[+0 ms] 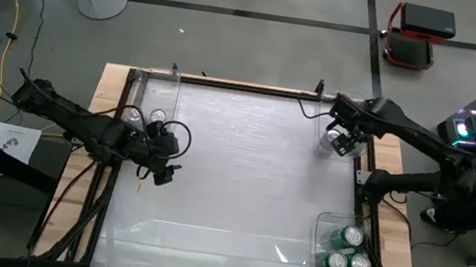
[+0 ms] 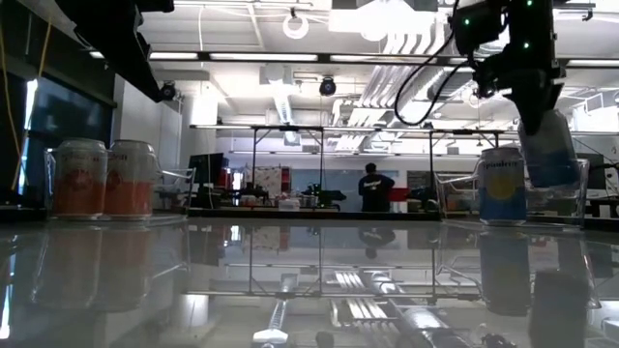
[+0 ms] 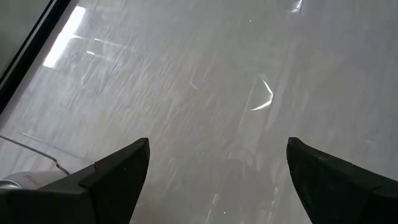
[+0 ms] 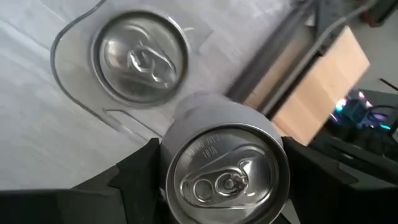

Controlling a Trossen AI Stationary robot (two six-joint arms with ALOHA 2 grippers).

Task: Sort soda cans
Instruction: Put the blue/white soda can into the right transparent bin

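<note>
My right gripper (image 1: 340, 142) is shut on a pale silver can (image 2: 548, 147) over a clear bin (image 1: 324, 126) at the table's far right. A second can (image 4: 140, 56) with a blue and yellow body (image 2: 503, 186) stands upright in that bin. Two orange-pink cans (image 2: 104, 179) stand in a clear bin at the far left (image 1: 146, 116). Several green cans (image 1: 348, 261) stand in a bin at the near right corner. My left gripper (image 1: 166, 156) is open and empty over bare table near the left bin; its fingers (image 3: 112, 180) stand wide apart. My right gripper pinches the silver can's body between its two fingers, one on each opposite side of the wall (image 4: 171, 155), just below the top rim. The fingers come from above, pointing down. The can hangs below them, slightly tilted and lifted clear, its top (image 4: 227, 177) facing up.
Dark metal rails (image 1: 244, 85) frame the glossy white table, with wooden strips (image 1: 392, 154) outside them. The table's middle (image 1: 242, 171) is open surface. A person (image 2: 372, 188) stands far off in the room behind.
</note>
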